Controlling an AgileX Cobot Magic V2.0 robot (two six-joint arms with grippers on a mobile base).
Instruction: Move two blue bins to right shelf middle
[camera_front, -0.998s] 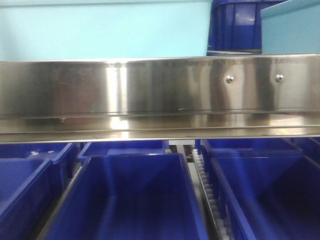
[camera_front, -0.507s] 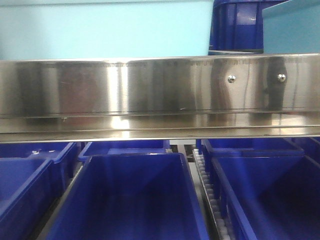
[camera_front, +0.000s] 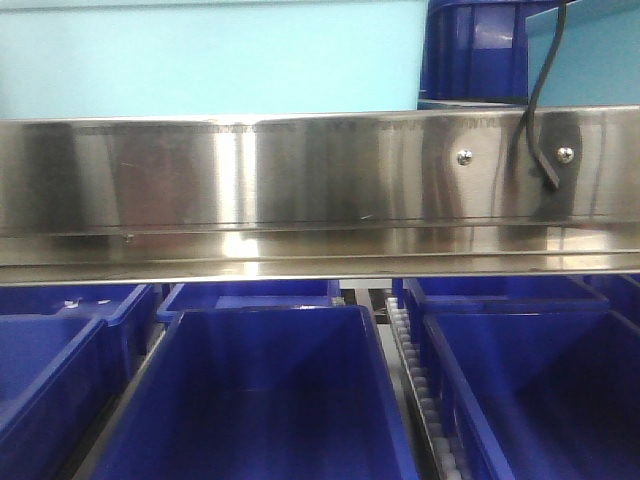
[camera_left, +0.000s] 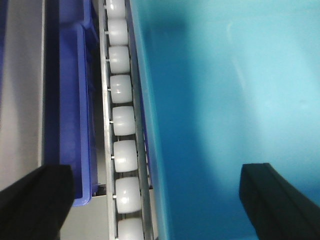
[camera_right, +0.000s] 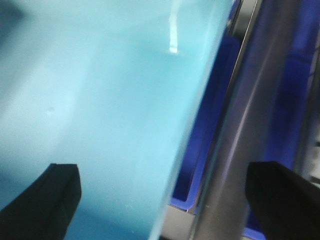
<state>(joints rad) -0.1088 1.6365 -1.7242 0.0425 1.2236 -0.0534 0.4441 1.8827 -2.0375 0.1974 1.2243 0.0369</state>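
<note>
Two claws spread wide: left claw (camera_left: 155, 170), right claw (camera_right: 162, 167), nothing held

A rectangular blue plastic bin (camera_left: 75, 100) is seen just past one finger of the left claw, with white plastic rollers (camera_left: 122, 120) between its fingers. A second blue plastic bin (camera_right: 210, 130) is seen between the right claw's fingers, nearer one of them. Neither bin is gripped.

Bright, even light; glare streaks the steel shelf rail (camera_front: 230, 170), and the right wrist view seems motion-blurred.

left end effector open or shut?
Open: the left end effector has its fingers at opposite frame edges, wide apart, with the roller track between.
</note>
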